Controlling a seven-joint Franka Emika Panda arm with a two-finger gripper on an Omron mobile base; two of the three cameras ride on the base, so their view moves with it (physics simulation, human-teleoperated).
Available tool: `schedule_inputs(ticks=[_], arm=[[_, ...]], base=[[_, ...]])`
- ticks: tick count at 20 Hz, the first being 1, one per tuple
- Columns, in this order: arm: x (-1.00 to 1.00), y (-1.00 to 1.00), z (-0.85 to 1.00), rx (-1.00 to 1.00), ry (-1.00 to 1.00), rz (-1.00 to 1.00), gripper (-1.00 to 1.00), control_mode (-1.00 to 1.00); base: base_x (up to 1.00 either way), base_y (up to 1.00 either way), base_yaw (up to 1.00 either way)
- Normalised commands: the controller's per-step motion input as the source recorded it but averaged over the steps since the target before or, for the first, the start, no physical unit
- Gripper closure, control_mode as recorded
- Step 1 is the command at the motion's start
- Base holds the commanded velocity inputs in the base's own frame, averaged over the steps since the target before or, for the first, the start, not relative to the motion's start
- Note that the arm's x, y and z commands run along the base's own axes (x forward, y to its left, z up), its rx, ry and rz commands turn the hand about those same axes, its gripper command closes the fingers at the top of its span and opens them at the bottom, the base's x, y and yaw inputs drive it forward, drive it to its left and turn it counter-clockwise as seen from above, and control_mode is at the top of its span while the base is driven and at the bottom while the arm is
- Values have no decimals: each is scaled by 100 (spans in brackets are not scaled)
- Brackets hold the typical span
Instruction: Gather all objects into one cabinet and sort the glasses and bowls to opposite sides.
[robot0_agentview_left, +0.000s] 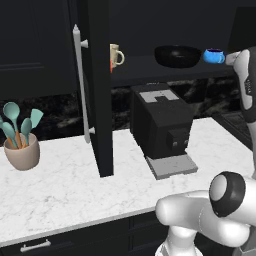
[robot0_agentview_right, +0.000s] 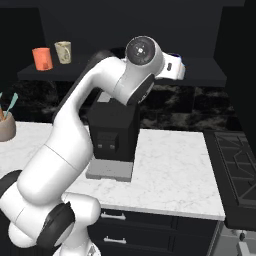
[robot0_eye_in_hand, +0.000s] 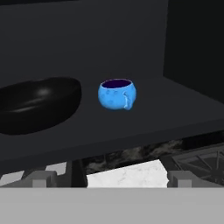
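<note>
Closest to the hand camera, two small light grey finger tips (robot0_eye_in_hand: 43, 179) are being shown standing wide apart at the bottom of the view, so the gripper (robot0_eye_in_hand: 109, 179) is being held spread, with nothing between its tips. Just beyond them, the bright blue mug (robot0_eye_in_hand: 116, 94) is being seen upright on the dark shelf (robot0_eye_in_hand: 144, 122) of the black wall cabinet, its handle turned toward the camera and its inside dark. Beside it, apart from it by a small gap, the wide black bowl (robot0_eye_in_hand: 37, 103) is being shown resting on the same shelf.

From the left base view, the same pair is being displayed at the right end of the shelf (robot0_agentview_left: 145, 70): the bowl (robot0_agentview_left: 177, 55) and, just to its right, the blue mug (robot0_agentview_left: 214, 56), with the white hand of the arm (robot0_agentview_left: 243, 75) being held near the mug without touching it. At the other end of the shelf, the cream mug (robot0_agentview_left: 116, 56) is being partly hidden by the tall open cabinet door (robot0_agentview_left: 100, 90), whose long silver bar handle (robot0_agentview_left: 82, 85) is being shown running down its edge; a sliver of orange is being glimpsed just below the cream mug.

From the right base view, the orange mug (robot0_agentview_right: 42, 58) and the cream mug (robot0_agentview_right: 63, 51) are being seen standing just beside each other at the left end of the shelf (robot0_agentview_right: 200, 70).

On the white marble counter (robot0_agentview_left: 65, 190) below, a black coffee machine (robot0_agentview_left: 160, 127) and a beige utensil holder (robot0_agentview_left: 22, 152) holding teal utensils are being shown well apart.
</note>
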Motion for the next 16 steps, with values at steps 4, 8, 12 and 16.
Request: schedule_inputs(ticks=[4,8,12,16], arm=[[6,-26,0,0,0,0,-100,-100],[28,-4,-2,0,0,0,-100,-100],[49,0,-8,0,0,7,-100,-100],[48,0,-8,0,0,6,-100,-100]], base=[[0,0,0],[0,0,0],[0,0,0],[0,0,0]])
